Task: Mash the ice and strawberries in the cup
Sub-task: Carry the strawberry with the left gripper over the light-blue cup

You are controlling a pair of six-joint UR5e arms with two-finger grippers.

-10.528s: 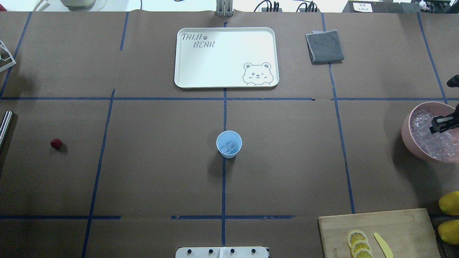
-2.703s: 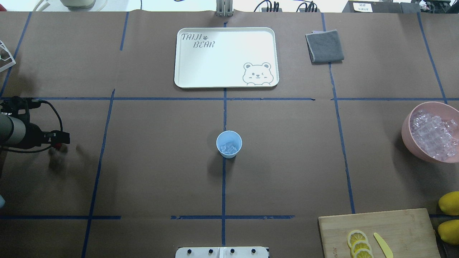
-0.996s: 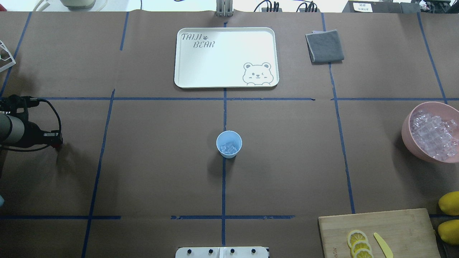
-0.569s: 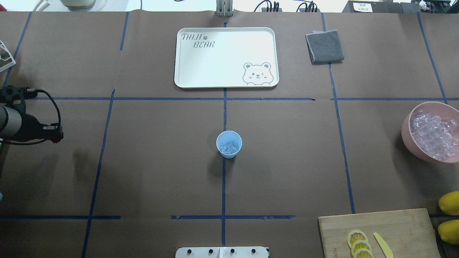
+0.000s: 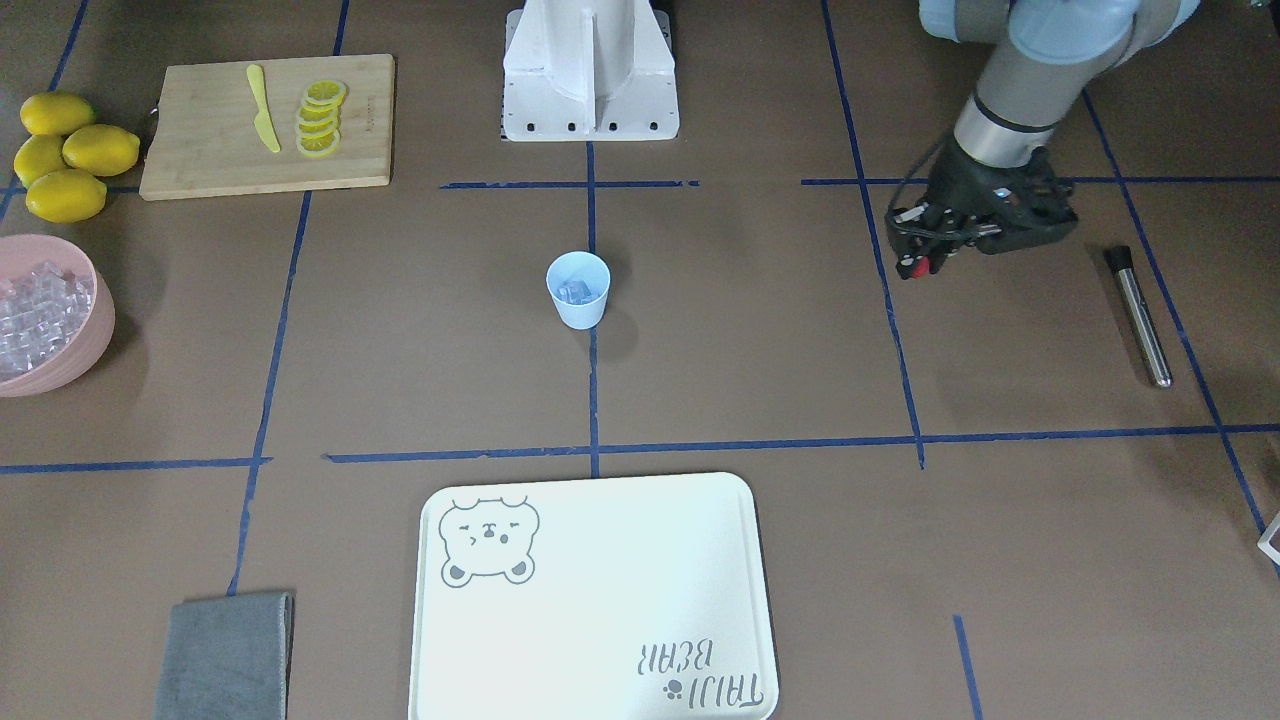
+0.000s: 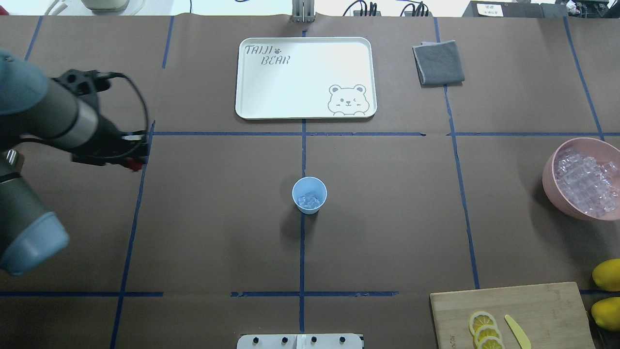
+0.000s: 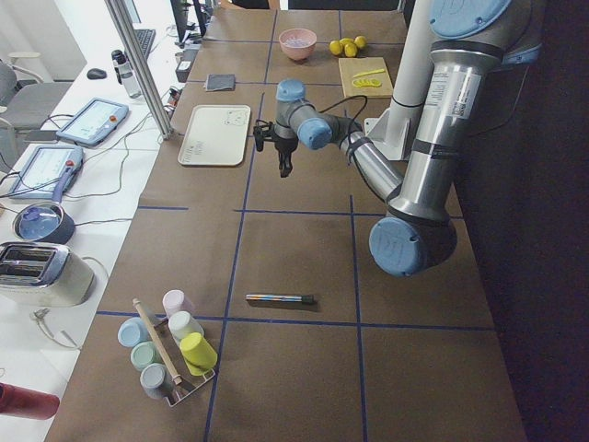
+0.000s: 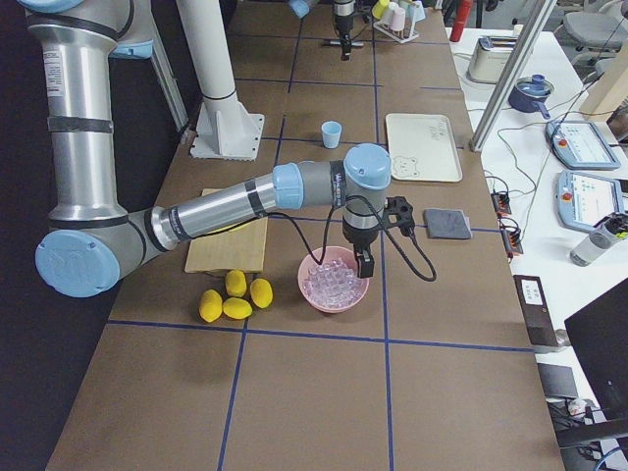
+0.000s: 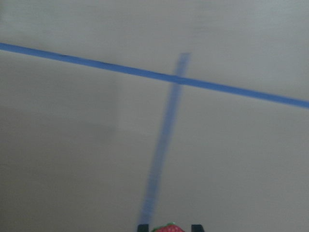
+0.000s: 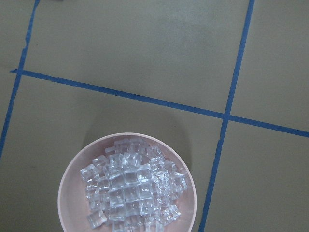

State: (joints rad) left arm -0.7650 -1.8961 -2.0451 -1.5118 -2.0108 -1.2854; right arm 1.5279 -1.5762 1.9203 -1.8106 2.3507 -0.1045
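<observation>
The left gripper point(image 6: 139, 164) is clamped on the strawberry point(image 6: 136, 166) and holds it clear of the table. The cup point(image 6: 309, 195) stands upright at the table's centre, to the robot's right of the gripper and slightly nearer its base, with ice point(image 6: 309, 199) already inside. The right gripper point(image 8: 365, 263) hangs over the pink bowl point(image 8: 307, 291), farther from the cup (its fingers are parted).

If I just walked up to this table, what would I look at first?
Probably the left gripper, up off the table on the robot's left, pinching a tiny red strawberry. Then the light-blue cup alone mid-table with ice in it, and the pink bowl heaped with ice cubes on the robot's right.
</observation>
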